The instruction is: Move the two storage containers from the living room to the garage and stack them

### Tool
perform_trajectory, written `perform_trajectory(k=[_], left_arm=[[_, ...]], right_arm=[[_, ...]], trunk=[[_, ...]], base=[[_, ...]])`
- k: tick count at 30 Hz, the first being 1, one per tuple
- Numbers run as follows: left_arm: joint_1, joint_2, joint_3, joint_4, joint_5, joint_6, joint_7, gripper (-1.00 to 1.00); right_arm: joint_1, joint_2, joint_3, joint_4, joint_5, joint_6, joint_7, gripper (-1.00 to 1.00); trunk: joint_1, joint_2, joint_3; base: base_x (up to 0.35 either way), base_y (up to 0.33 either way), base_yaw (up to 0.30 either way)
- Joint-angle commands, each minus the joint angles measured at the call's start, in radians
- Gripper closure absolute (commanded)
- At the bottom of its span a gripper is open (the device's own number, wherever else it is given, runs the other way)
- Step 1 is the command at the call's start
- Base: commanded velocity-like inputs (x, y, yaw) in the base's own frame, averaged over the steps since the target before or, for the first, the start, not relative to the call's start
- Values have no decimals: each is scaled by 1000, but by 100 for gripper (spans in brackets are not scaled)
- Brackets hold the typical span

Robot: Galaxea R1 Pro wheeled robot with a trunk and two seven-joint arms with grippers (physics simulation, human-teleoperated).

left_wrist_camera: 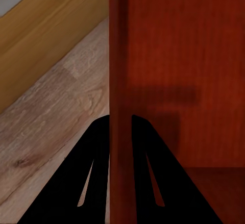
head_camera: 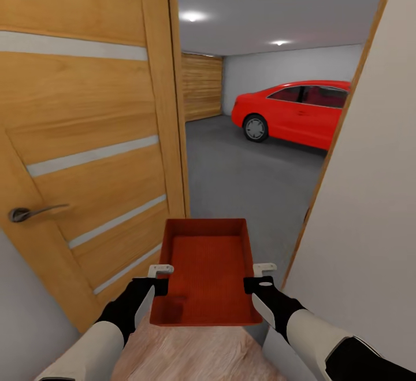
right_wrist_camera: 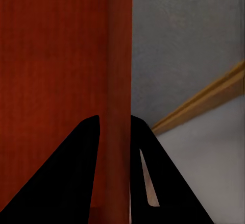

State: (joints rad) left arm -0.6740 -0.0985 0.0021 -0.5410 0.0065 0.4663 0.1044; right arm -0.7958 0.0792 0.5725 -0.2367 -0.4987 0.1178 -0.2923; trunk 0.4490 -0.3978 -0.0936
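Observation:
I hold one orange-red storage container [head_camera: 205, 265] level in front of me, open side up and empty. My left gripper [head_camera: 160, 277] is shut on its left wall [left_wrist_camera: 120, 55], and my right gripper [head_camera: 260, 277] is shut on its right wall [right_wrist_camera: 118, 55]. In each wrist view the black fingers [left_wrist_camera: 97, 152] [right_wrist_camera: 84, 152] straddle the wall's rim. The container hangs in the doorway, and beyond it lies the garage's dark grey floor [head_camera: 242, 178].
The orange-brown door [head_camera: 86, 138] with frosted strips and a lever handle [head_camera: 32, 213] stands open close on my left. A white wall [head_camera: 370, 207] and wooden frame [head_camera: 341, 126] crowd the right. Light wood planks [head_camera: 196, 352] lie below. A red car [head_camera: 300, 112] is parked far right.

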Motion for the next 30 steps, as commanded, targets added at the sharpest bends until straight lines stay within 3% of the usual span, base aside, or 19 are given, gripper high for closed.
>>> perform_trajectory(k=[1,14,22,30], left_arm=[[-1,-1,9,-4,-42,-73,9,100],[-1,-1,9,-6,-42,-74,8,100],[-1,-1,9,-8,-42,-74,9,100],[-1,-1,9,-8,-42,-74,9,100]], right_arm=[[0,1,14,2,-17,6,-8,100],[0,1,14,2,-17,6,-8,100],[0,1,13,2,-17,6,-8,100],[0,2,13,2,-17,6,-8,100]], trunk=[[1,-2,-2],[1,-2,-2],[1,-2,-2],[1,-2,-2]], base=[[243,205,-241],[234,190,-198],[30,19,-23],[1,0,-172]])
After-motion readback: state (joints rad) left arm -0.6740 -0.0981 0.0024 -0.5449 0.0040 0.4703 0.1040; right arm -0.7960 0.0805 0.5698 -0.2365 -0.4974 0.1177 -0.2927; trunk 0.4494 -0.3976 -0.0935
